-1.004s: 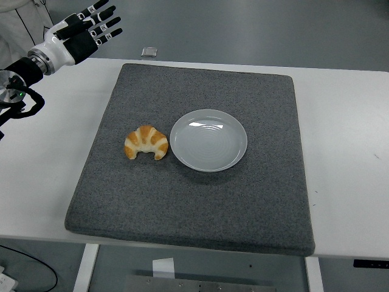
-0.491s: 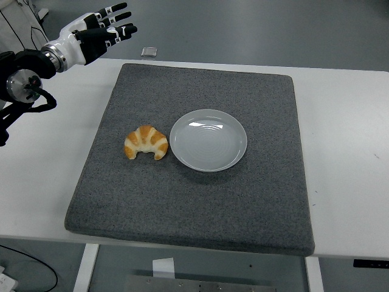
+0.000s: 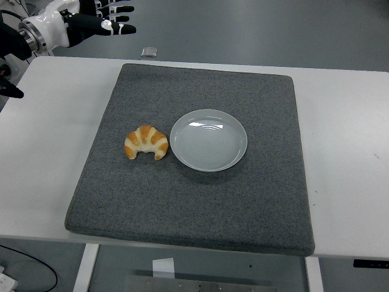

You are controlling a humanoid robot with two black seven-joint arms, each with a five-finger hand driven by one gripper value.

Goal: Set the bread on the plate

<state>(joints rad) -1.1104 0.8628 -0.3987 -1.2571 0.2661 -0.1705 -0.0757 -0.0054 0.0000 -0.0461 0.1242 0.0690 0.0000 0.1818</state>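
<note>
Head view, left hand [image 3: 91, 21] beyond table's far-left corner, fingers [image 3: 121, 28] spread and empty, croissant [image 3: 146, 142] on grey mat [image 3: 194, 201] left of centre, just beside white plate [image 3: 208, 140], white table [image 3: 346, 152] beneath

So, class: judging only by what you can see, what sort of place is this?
Probably a robotics lab or test room: a plain white table with a grey mat, a staged croissant and plate, and a robot hand.
</note>
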